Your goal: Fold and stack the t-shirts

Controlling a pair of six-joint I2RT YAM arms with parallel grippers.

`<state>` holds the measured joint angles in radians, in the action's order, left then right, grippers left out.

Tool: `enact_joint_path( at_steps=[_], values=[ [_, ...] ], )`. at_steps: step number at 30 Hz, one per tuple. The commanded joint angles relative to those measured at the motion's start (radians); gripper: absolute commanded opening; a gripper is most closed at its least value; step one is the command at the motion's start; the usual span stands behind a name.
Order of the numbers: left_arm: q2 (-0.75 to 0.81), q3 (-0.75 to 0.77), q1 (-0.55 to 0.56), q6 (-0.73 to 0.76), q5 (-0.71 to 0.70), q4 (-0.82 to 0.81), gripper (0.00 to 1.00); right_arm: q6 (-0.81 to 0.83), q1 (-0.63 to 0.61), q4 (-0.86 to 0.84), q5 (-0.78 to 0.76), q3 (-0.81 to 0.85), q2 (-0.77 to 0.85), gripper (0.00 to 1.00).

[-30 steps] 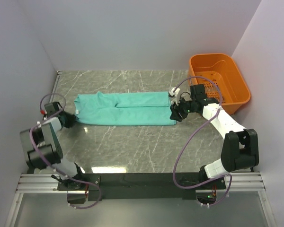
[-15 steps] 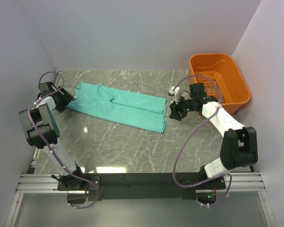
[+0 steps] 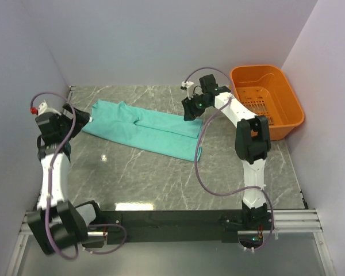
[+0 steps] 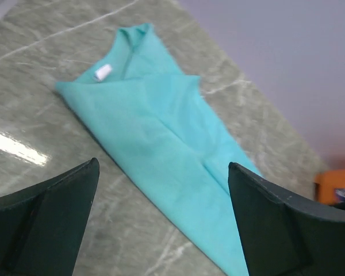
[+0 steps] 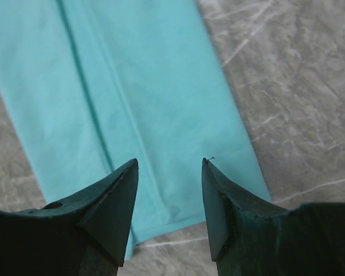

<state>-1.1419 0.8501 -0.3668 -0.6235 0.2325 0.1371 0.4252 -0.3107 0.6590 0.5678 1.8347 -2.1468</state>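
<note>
One teal t-shirt (image 3: 144, 129), folded into a long strip, lies slanted on the marble table from back left to middle right. In the left wrist view the t-shirt (image 4: 161, 144) shows its neck and white label (image 4: 103, 72) at the far end. My left gripper (image 3: 80, 119) hovers just off the shirt's left end, jaws wide open and empty (image 4: 163, 165). My right gripper (image 3: 188, 109) hangs over the shirt's right end near the back. It is open, and the hem of the t-shirt (image 5: 132, 86) lies below its fingers (image 5: 169, 162).
An orange plastic basket (image 3: 267, 100) stands at the back right corner, and its edge shows in the left wrist view (image 4: 336, 184). Grey walls close in the table on the left, back and right. Bare marble (image 3: 161, 178) lies in front of the shirt.
The shirt swung from level to slanted. My left gripper opened, let go of the shirt's left end and lifted back. My right arm swung from the shirt's right edge toward the back.
</note>
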Motion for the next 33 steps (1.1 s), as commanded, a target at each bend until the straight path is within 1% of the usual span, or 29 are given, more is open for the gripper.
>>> enact_joint_path(
  at_steps=[1, 2, 3, 4, 5, 8, 11, 16, 24, 33],
  values=[
    [0.129, -0.100, -0.015, -0.045, 0.078, 0.007, 0.99, -0.079, 0.015, 0.082, -0.110, 0.084, -0.057, 0.55],
    [0.184, -0.120, -0.015, -0.048, 0.097, 0.009, 1.00, -0.077, 0.016, 0.097, -0.120, 0.098, -0.071, 0.55],
    [0.206, -0.158, -0.018, -0.054, 0.122, 0.009, 0.99, -0.075, 0.018, 0.099, -0.129, 0.098, -0.090, 0.55],
    [0.240, -0.180, -0.018, -0.068, 0.178, 0.003, 0.99, -0.069, 0.022, 0.096, -0.143, 0.095, -0.096, 0.55],
    [0.255, -0.221, -0.018, -0.079, 0.204, -0.007, 0.99, -0.068, 0.027, 0.094, -0.151, 0.089, -0.105, 0.54],
    [0.287, -0.262, -0.017, -0.097, 0.260, -0.019, 0.99, -0.069, 0.033, 0.070, -0.181, 0.068, -0.110, 0.54],
    [0.304, -0.293, -0.017, -0.097, 0.286, -0.011, 0.99, -0.069, 0.042, 0.062, -0.212, 0.073, -0.123, 0.54],
    [0.332, -0.325, -0.017, -0.082, 0.284, 0.004, 0.99, -0.052, 0.053, 0.047, -0.223, 0.063, -0.130, 0.54],
    [0.338, -0.388, -0.015, -0.113, 0.321, -0.025, 0.99, -0.031, 0.062, 0.037, -0.233, 0.075, -0.133, 0.54],
    [0.337, -0.393, -0.017, -0.113, 0.335, -0.031, 0.99, -0.016, 0.070, 0.045, -0.255, 0.129, -0.166, 0.55]
  ],
)
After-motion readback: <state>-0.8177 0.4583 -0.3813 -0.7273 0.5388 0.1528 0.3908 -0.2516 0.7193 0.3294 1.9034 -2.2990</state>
